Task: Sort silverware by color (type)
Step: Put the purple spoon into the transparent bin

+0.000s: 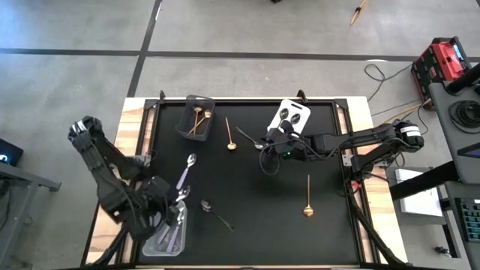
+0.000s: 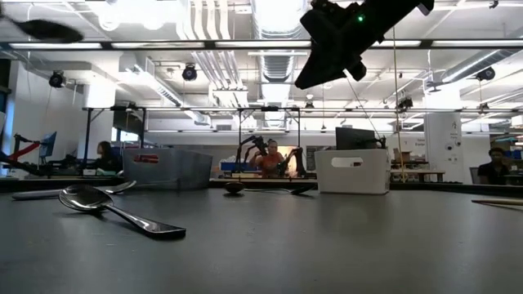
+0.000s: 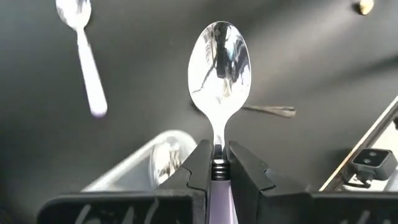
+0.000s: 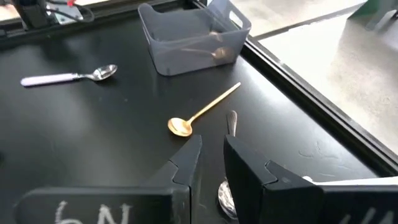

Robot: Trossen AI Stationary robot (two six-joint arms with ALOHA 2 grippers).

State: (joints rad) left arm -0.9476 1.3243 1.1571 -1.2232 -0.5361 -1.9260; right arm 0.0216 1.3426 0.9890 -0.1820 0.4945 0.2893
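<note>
Left wrist view alone shows left gripper [image 3: 217,163] clamping lilac-handled spoon [image 3: 219,68].

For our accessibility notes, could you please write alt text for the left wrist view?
The left tool is shut on the neck of a silver spoon with a lilac handle, its shiny bowl pointing away from the camera above the black table mat. Another lilac-handled spoon lies on the mat, and part of a clear plastic bin shows beneath the held spoon.
</note>
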